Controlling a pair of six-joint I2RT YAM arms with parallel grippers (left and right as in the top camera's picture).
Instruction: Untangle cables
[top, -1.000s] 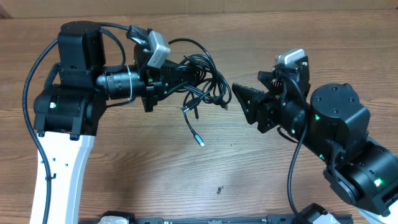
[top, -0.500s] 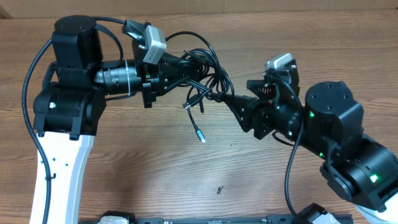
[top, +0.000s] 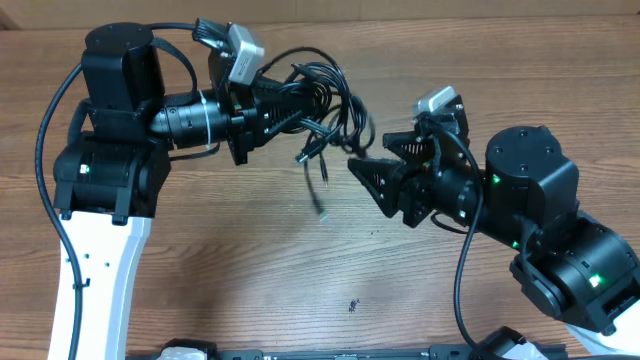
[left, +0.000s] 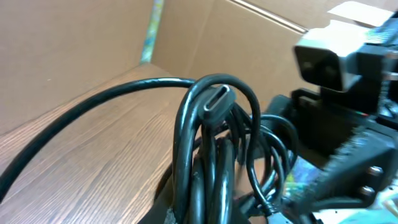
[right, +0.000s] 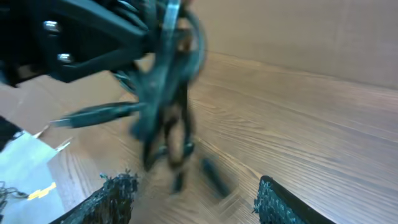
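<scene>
**Step in hand: separating the knot.** The left gripper (top: 288, 106), fingers clamped on the tangled cables (top: 336, 98), holds the bundle above the table (top: 250, 270) near its far edge, with one plug end (top: 320, 208) dangling. The right gripper (top: 372, 158), fingers spread and empty, faces the bundle. Its next move is probably to pinch one loose strand.

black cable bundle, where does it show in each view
overhead: the tangled bundle of thin black cables is upper centre, between the two arms.
left wrist: the bundle fills the lower centre, close to the lens.
right wrist: the bundle hangs blurred, left of centre.
shared landmark: the brown wood-grain tabletop beneath it.
</scene>
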